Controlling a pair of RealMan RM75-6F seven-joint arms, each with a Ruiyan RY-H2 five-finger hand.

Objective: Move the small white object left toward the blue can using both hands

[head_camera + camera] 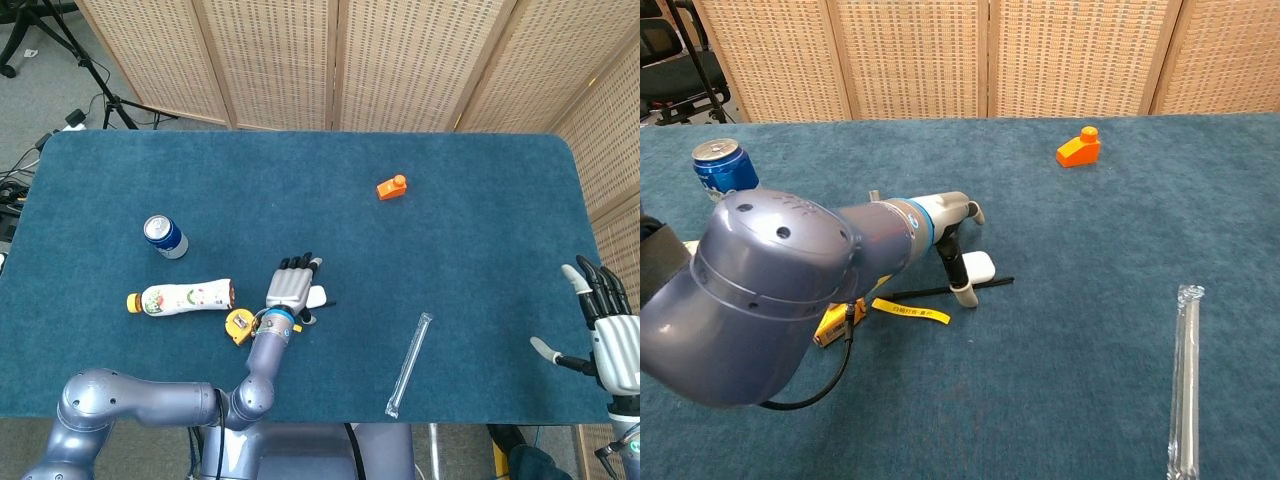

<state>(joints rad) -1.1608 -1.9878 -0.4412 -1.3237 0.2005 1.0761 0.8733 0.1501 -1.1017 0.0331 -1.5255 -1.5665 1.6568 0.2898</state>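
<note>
One hand near: my left hand [291,286] over small white object [316,296], fingers spread; blue can [164,236] far left

The table [480,240] has a dark blue carpet-like cover. On it stands an upright blue can [164,236] at the left. Near it, closer to the front, a white bottle [180,298] lies on its side, and a yellow tape measure [239,326] lies just beside the bottle. A small white object [977,266] lies near the middle, touching a thin black stick [940,290]. An orange piece [391,187] lies further back, and a clear plastic tube [408,364] lies toward the front right.
</note>
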